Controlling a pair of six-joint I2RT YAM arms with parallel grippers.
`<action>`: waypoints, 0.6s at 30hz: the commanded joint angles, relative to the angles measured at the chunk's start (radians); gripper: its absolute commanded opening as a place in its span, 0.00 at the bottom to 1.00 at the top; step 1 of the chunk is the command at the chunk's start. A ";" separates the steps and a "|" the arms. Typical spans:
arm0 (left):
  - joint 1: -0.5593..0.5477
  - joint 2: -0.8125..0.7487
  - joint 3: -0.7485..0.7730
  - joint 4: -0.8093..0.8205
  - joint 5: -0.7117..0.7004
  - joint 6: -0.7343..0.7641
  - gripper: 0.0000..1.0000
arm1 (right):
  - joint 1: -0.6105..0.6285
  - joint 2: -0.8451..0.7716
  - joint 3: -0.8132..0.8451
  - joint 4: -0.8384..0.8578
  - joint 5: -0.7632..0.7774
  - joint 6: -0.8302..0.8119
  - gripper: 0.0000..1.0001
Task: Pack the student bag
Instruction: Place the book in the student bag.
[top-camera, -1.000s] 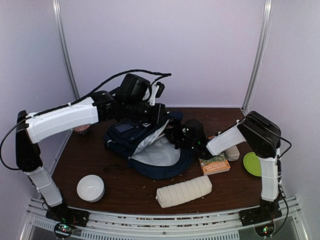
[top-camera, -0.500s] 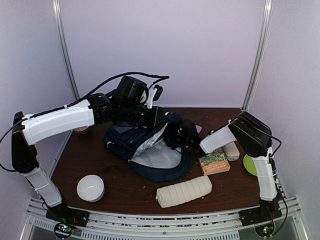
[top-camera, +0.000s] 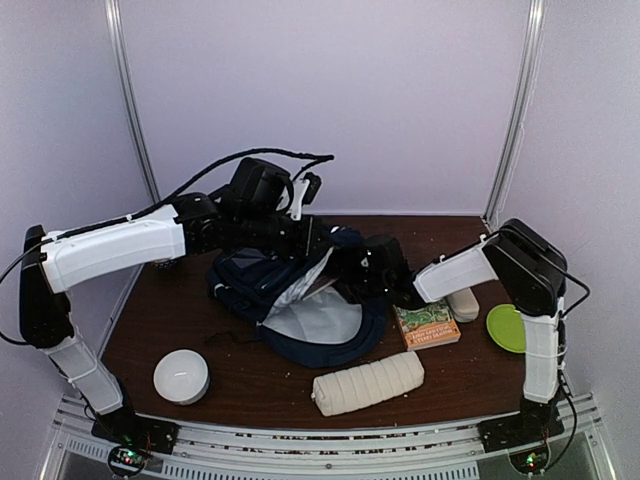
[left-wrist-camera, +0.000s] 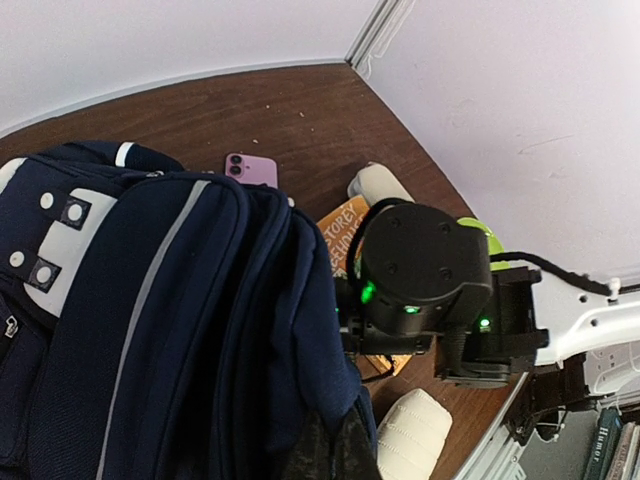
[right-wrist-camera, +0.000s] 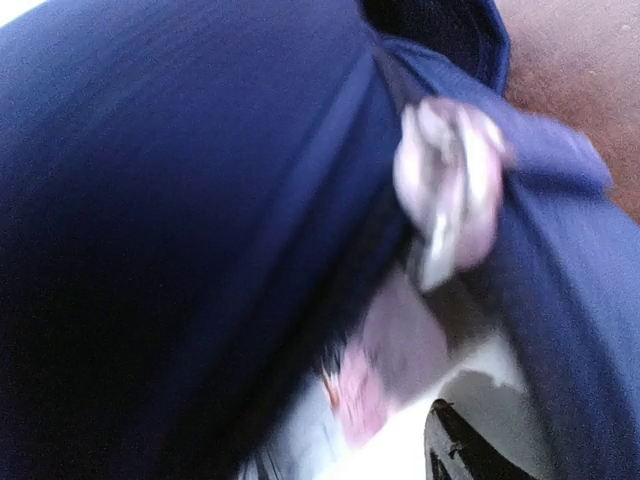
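Left arm (top-camera: 110, 250), right arm (top-camera: 460, 272) extended to student bag (top-camera: 240, 280).

The student bag (top-camera: 245, 275) is matt navy woven cloth with white fabric trim; its pale grey lining (top-camera: 320, 318) looks smoother, with a faint sheen. The bench (top-camera: 250, 375) is dark brown wood, dull and flecked with pale specks. The ribbed pouch (top-camera: 368, 382) is soft off-white quilted cloth. The book (top-camera: 428, 323) has a printed paper cover, the green plate (top-camera: 506, 328) looks like smooth plastic, and the lilac phone (left-wrist-camera: 250, 168) has a glossy back
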 joint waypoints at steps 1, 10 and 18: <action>0.012 -0.067 0.000 0.149 -0.013 -0.017 0.00 | 0.000 -0.100 -0.047 -0.144 -0.025 -0.112 0.63; 0.013 -0.066 -0.004 0.164 -0.001 -0.012 0.00 | 0.011 -0.190 -0.048 -0.279 -0.037 -0.214 0.65; 0.013 -0.082 -0.016 0.159 -0.002 -0.006 0.00 | 0.023 -0.292 -0.082 -0.361 -0.030 -0.268 0.65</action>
